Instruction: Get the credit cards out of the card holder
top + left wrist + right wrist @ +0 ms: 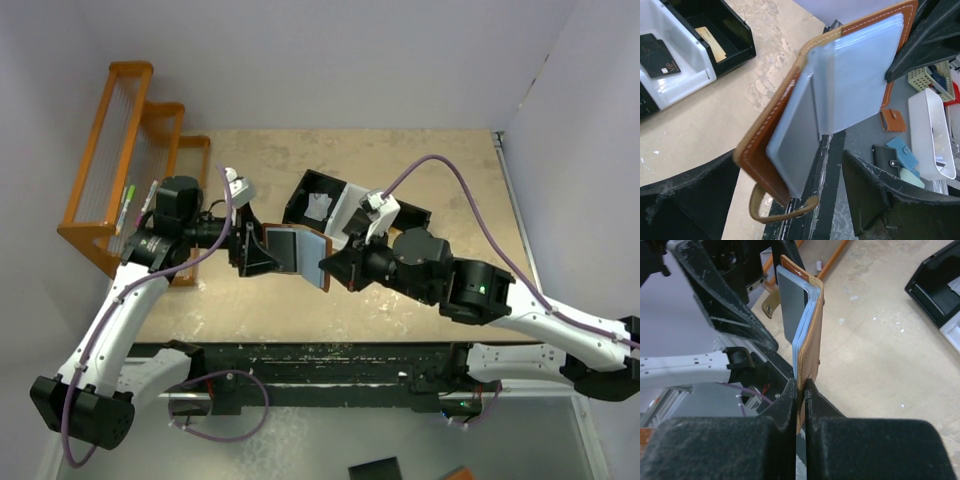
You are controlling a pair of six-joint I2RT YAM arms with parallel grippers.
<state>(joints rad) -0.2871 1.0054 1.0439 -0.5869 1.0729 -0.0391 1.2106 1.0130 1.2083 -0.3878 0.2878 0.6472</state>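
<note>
The card holder (292,250), a brown leather wallet with pale blue-grey lining, hangs open above the table. My right gripper (802,386) is shut on its edge (812,325) and holds it upright. My left gripper (790,160) is open, its fingers (875,195) standing on either side of the wallet's lower corner (765,150) without touching it. A strap loop (782,212) dangles below. A grey flat leaf (795,140) shows inside; I cannot tell whether it is a card. Two black credit cards lie in the tray's white compartment, and a gold-tan one (710,42) in a black compartment.
The three-compartment tray (350,205) sits behind the wallet, a white scrap (320,207) in its left bay. An orange wire rack (130,150) with pens stands at the table's left edge. Both arms crowd the middle (330,265). The table's near edge (835,150) lies well in front of the wallet.
</note>
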